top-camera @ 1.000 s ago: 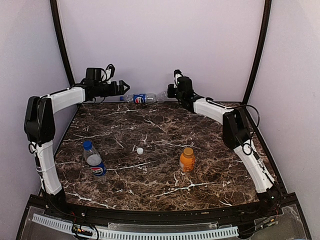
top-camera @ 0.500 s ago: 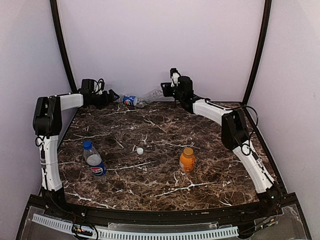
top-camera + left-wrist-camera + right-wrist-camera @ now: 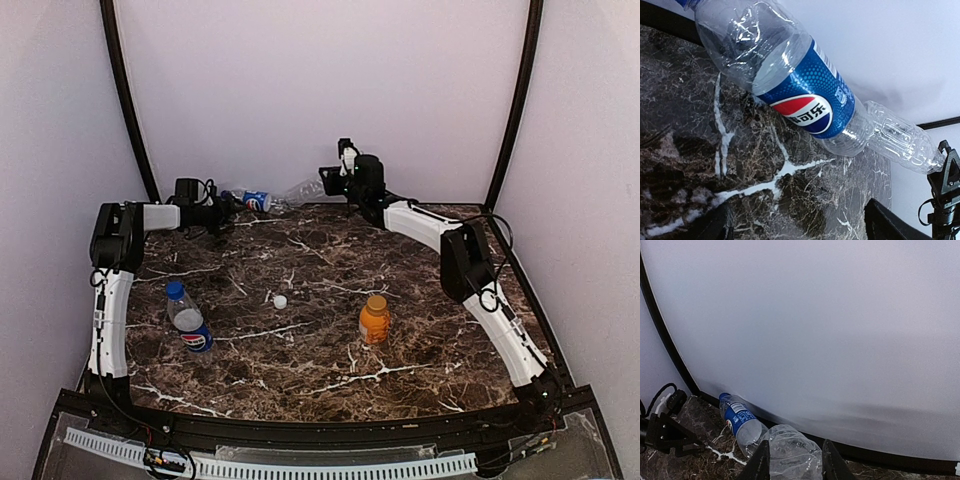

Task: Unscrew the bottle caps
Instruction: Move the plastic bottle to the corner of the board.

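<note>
A Pepsi bottle (image 3: 258, 200) lies against the back wall, its blue cap (image 3: 724, 396) pointing left. My left gripper (image 3: 228, 208) sits low just left of it, open, with only marble between its fingers (image 3: 880, 222). A clear unlabelled bottle (image 3: 300, 190) lies end to end with the Pepsi bottle (image 3: 800, 85). My right gripper (image 3: 325, 180) is shut on the clear bottle (image 3: 792, 452). A second blue-capped Pepsi bottle (image 3: 187, 320) stands front left. An orange bottle (image 3: 374, 322) with an orange cap (image 3: 376, 300) stands front right. A loose white cap (image 3: 280, 301) lies mid-table.
The back wall and its black frame rail (image 3: 900, 457) run right behind both lying bottles. Black posts (image 3: 125, 95) stand at the back corners. The marble table (image 3: 300, 360) stretches between the standing bottles and the arm bases.
My left arm has dropped lower and swung towards the back left corner. The lying Pepsi bottle has slid left along the wall. The right gripper has hardly moved.
</note>
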{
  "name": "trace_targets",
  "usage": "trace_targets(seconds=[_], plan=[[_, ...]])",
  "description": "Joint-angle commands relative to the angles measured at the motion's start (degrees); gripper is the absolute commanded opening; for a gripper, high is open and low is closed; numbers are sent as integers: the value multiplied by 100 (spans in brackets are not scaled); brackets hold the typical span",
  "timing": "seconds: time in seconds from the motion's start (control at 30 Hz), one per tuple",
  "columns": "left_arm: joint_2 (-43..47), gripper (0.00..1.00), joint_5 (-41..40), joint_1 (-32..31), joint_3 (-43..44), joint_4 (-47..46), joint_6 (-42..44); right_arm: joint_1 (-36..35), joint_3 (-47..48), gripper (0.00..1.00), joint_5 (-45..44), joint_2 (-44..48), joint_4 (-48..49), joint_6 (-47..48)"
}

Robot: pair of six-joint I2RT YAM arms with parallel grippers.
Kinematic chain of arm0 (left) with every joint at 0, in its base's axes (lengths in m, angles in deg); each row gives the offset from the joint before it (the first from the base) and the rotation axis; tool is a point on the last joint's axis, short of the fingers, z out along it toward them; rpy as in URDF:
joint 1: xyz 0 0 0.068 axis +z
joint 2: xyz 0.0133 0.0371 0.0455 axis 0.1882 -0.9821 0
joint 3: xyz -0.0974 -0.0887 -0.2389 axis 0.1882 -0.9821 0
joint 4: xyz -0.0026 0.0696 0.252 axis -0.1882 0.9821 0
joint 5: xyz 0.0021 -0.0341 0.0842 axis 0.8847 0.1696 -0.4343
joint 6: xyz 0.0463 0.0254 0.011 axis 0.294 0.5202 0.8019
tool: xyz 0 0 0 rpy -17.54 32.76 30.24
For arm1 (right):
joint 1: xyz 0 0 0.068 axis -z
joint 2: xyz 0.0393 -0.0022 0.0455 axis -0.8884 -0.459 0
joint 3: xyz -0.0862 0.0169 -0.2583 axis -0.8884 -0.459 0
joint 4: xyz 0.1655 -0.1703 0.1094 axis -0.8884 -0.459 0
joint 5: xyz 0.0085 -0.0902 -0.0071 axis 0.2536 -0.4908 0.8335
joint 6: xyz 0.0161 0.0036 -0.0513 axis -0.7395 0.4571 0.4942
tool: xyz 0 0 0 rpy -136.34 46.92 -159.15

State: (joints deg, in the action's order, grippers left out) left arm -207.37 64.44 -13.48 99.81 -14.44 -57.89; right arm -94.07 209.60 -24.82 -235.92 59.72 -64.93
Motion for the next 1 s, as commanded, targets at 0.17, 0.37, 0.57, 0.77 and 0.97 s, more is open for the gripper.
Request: trace_targets(seconds=[0.17, 0.37, 0.57, 0.77, 0.97], plan=[[55, 89, 322, 18, 73, -547, -469, -59, 279, 0, 887, -169, 103, -305], [62, 88, 392, 26, -80, -797, -771, -58, -161, 0, 1489, 57, 469, -409], [79, 88, 272, 26, -298, -1043, -1118, -59, -715, 0, 834, 496, 679, -353], [-64, 88, 91, 26, -58, -997, -1304, -62, -502, 0, 252, 451, 396, -426], [-238, 88, -46, 28, 116, -1173, -1676, -73, -191, 0, -373, 265, 233, -688]])
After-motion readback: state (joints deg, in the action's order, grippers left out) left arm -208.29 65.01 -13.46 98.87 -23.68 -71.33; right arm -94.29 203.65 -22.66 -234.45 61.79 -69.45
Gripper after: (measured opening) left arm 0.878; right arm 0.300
